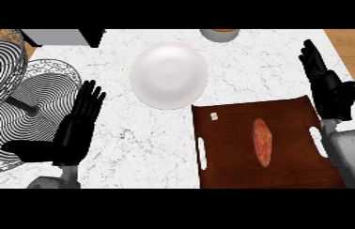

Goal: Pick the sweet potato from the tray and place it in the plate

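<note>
A long reddish-brown sweet potato (261, 142) lies lengthwise in the middle of a dark wooden tray (229, 169) at the lower right of the marble counter. A white plate (168, 75) sits just beyond the tray's far left corner. My right hand (327, 85) is open, fingers straight and pointing away, at the tray's far right corner, off to the right of the sweet potato. At the lower left, my left hand (73, 129) rests open and holds nothing.
A black wire rack (31, 94) stands at the left edge, partly behind my left hand. A grey bowl (219, 34) sits at the counter's far edge. A grey box (59, 36) is at the far left corner.
</note>
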Available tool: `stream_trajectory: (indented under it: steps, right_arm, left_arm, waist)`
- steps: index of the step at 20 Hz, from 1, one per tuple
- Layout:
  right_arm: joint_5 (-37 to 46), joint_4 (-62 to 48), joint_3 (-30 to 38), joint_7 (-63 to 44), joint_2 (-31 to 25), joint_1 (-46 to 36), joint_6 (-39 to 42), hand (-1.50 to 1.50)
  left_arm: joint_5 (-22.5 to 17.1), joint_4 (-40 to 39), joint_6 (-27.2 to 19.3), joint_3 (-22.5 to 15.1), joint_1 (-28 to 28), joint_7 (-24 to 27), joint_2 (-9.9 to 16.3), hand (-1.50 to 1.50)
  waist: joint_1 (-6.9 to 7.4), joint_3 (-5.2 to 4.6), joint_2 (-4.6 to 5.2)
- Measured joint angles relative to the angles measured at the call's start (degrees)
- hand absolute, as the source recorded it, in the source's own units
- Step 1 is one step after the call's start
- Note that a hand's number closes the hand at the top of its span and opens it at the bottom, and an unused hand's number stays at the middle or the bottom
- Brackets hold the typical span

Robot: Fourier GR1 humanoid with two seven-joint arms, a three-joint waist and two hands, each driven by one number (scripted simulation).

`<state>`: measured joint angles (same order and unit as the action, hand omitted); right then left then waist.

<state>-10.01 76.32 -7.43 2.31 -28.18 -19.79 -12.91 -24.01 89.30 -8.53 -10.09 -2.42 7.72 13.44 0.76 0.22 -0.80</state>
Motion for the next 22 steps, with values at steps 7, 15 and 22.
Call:
stream_trajectory:
  steps: [7,15,22]
  right_arm:
    - [3.3,2.54,-11.29,1.08,5.99,-4.73,6.72,1.5]
    - [19.09,-1.26,-22.32,1.04,15.57,3.01,-9.82,-1.5]
    - [16.97,5.35,-19.67,10.81,18.36,11.39,-13.8,-1.5]
  left_arm:
    - [6.39,1.37,-0.09,1.57,-5.95,-2.38,8.06,0.0]
    - [9.01,0.17,0.88,3.17,-11.13,-7.06,13.42,0.0]
    - [10.02,1.8,1.81,4.36,-10.91,-9.74,13.6,0.0]
  waist:
    - [1.38,-0.42,0.59]
    - [-0.52,-0.22,0.84]
    - [-0.95,-0.19,0.73]
